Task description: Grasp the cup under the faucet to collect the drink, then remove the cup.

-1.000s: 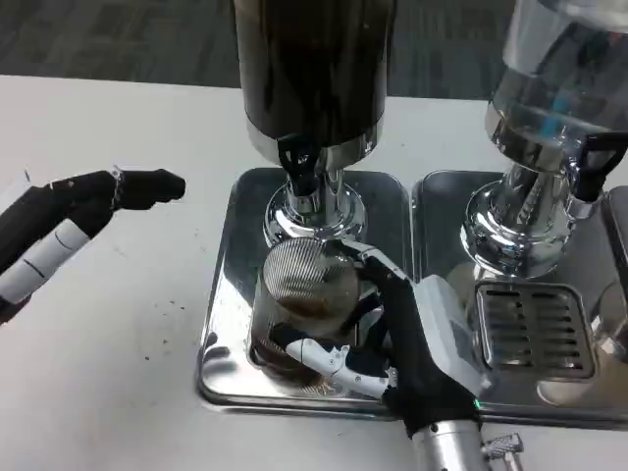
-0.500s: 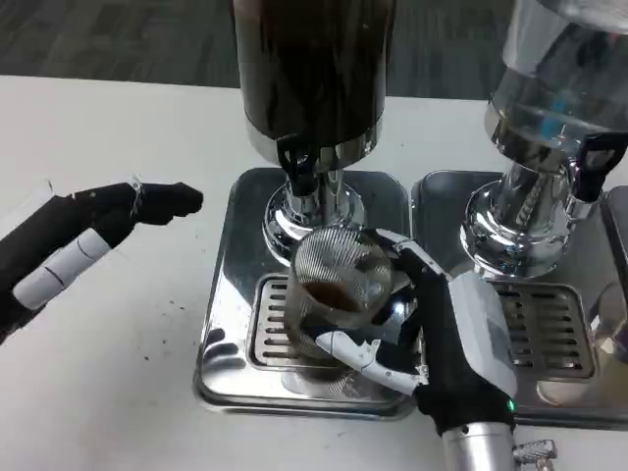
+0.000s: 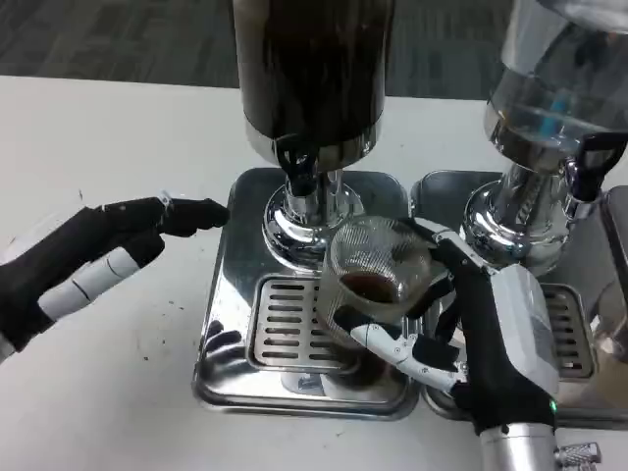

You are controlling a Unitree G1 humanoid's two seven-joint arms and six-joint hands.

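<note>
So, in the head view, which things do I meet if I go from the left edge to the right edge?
left hand → dark dispenser's faucet → cup → right hand → clear dispenser

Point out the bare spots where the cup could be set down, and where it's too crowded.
Free: the white table left of the drip tray, in front of the left hand, and the tabletop behind that hand. The slotted grate is bare too. Crowded: around the right hand holding the cup, between the dark dispenser and the clear dispenser.
</note>
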